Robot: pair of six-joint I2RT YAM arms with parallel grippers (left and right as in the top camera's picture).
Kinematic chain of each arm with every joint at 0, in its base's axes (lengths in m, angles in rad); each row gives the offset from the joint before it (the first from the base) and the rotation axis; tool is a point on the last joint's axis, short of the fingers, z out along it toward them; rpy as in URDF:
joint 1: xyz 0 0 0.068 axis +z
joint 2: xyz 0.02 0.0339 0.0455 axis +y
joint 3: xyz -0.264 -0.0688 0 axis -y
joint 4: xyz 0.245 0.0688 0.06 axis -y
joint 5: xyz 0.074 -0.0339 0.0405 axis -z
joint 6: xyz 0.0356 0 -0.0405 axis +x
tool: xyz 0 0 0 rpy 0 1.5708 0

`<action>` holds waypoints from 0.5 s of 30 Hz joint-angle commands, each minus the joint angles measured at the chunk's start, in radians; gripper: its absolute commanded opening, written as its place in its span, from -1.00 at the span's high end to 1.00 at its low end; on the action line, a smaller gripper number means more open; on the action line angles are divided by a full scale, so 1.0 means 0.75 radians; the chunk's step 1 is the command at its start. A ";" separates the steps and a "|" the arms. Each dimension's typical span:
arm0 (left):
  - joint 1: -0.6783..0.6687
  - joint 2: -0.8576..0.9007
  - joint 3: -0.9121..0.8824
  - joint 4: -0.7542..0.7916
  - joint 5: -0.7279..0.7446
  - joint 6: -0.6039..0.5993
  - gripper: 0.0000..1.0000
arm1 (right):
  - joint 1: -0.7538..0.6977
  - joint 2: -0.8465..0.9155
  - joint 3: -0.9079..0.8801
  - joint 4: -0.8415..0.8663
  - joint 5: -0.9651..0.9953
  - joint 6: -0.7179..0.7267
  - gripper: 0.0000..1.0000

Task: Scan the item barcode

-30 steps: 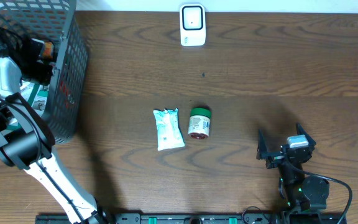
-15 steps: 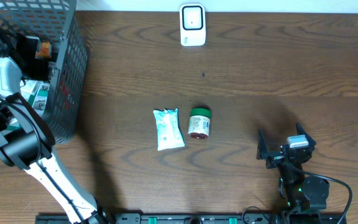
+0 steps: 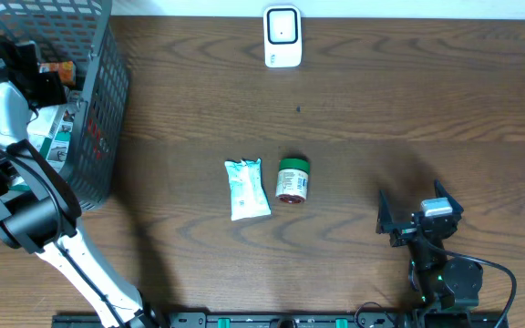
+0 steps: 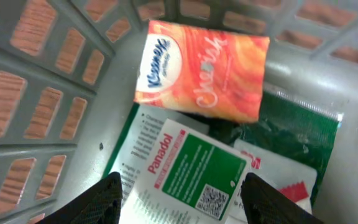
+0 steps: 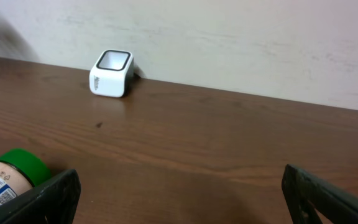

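My left gripper [image 4: 182,200] is down inside the grey mesh basket [image 3: 98,91]. Its fingers straddle a white and green Panadol box [image 4: 191,165], one tip at each side edge; contact is unclear. An orange Kleenex pack [image 4: 201,68] lies just beyond the box. From overhead the left gripper [image 3: 33,73] is near the middle of the basket's visible part, beside the Kleenex pack [image 3: 59,71]. The white barcode scanner [image 3: 282,36] stands at the table's far edge. My right gripper [image 3: 417,220] rests open and empty at the front right.
A green-lidded jar [image 3: 293,179] and a white and teal packet [image 3: 247,189] lie mid-table. A green pouch [image 4: 303,127] and a white and red pack [image 4: 284,180] sit under the Panadol box. The right wrist view shows the scanner [image 5: 111,73] and the jar [image 5: 8,177].
The left gripper has shifted up and left inside the basket, uncovering more of the white and green box from overhead. The right arm has not moved.
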 commanded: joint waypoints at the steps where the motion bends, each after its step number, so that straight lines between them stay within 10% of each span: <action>1: -0.011 -0.043 -0.005 0.027 0.013 -0.033 -0.25 | 0.004 -0.005 -0.002 -0.005 0.004 0.005 -0.98; 15: -0.010 0.098 -0.053 0.055 -0.145 0.114 -0.77 | 0.004 -0.005 -0.002 -0.005 0.004 0.005 -0.98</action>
